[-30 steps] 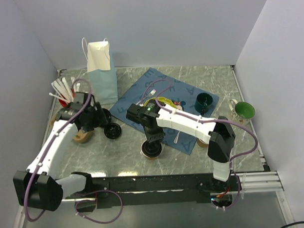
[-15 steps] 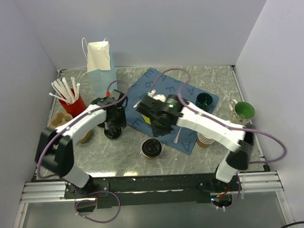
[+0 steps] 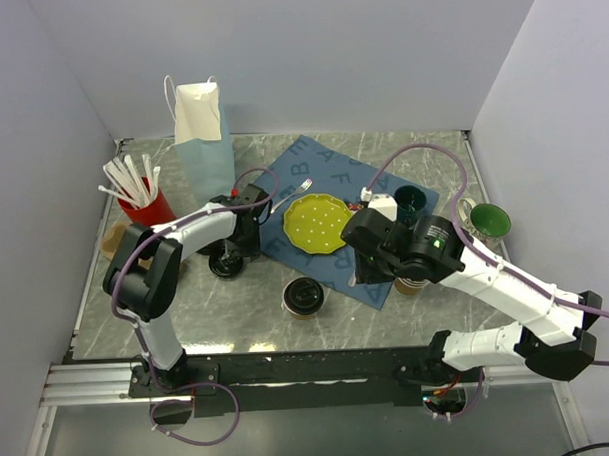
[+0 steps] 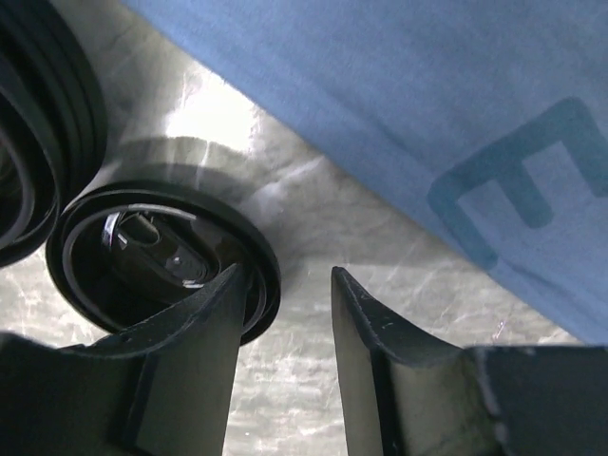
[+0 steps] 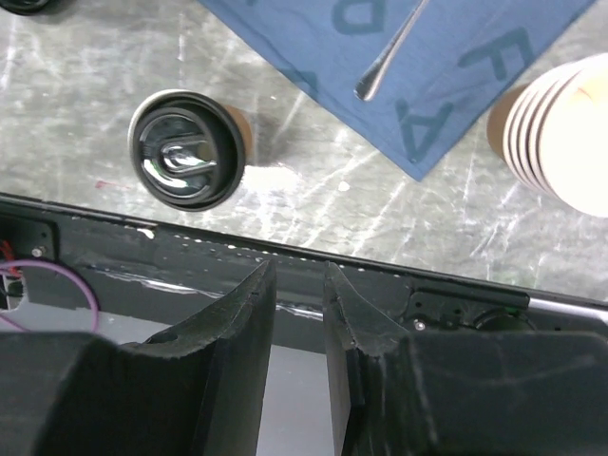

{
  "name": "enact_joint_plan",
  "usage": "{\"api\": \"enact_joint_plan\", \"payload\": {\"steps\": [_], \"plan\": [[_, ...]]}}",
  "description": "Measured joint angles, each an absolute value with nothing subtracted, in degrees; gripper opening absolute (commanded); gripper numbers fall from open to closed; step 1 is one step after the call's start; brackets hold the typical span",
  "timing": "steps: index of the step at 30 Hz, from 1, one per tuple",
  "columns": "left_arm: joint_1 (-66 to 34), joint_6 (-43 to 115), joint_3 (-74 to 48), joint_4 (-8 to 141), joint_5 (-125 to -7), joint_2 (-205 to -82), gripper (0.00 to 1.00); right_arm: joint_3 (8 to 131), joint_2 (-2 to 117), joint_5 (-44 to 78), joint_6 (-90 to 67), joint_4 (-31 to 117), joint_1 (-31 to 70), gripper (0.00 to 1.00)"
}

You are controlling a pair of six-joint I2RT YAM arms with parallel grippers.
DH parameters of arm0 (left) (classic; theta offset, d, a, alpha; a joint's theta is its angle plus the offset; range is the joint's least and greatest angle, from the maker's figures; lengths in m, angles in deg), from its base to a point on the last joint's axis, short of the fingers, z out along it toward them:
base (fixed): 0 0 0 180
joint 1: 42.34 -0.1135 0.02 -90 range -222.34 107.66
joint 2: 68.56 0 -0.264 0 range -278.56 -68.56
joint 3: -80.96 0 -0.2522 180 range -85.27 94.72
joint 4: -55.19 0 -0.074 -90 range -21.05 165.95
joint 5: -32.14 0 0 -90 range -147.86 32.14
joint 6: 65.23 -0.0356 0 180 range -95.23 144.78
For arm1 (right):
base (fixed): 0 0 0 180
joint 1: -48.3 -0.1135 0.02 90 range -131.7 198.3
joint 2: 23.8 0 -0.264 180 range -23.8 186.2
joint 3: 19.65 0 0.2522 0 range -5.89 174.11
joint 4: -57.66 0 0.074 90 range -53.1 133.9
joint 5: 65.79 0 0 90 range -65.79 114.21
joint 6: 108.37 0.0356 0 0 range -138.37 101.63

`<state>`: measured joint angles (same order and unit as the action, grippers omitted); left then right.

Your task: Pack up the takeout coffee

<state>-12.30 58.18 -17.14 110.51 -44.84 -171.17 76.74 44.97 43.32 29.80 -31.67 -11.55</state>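
Top external shows me the takeout coffee [image 3: 305,296] standing on the marble table [image 3: 237,310] near the front edge, just off the blue cloth [image 3: 328,172], with neither arm touching it. My left gripper [image 4: 290,285] is parted and empty, one finger over a loose black lid [image 4: 142,256]. My right gripper [image 5: 297,275] is narrowly parted, holding nothing.

The blue cloth [image 3: 328,172] bears printed capitals (A, F, E legible).
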Motion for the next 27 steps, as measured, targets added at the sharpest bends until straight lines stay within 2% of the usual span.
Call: {"api": "enact_joint_plan", "payload": {"steps": [4,10,16,27], "plan": [[-12.3,57.79,-17.29,109.04,-44.8,-171.98,0.3,74.86,43.9,43.74,30.23,-31.69,-11.55,0.34],[-12.3,57.44,-18.19,108.54,-43.53,-172.5,0.2,74.75,43.85,44.57,29.9,-31.65,-11.53,0.34],[-12.23,57.92,-18.67,109.0,-42.79,-172.31,0.16,74.75,44.07,44.68,29.07,-31.52,-11.38,0.34],[-9.85,58.93,-15.41,115.16,-40.19,-167.04,0.16,74.79,45.32,44.72,28.03,-30.8,-11.29,0.35]]}}
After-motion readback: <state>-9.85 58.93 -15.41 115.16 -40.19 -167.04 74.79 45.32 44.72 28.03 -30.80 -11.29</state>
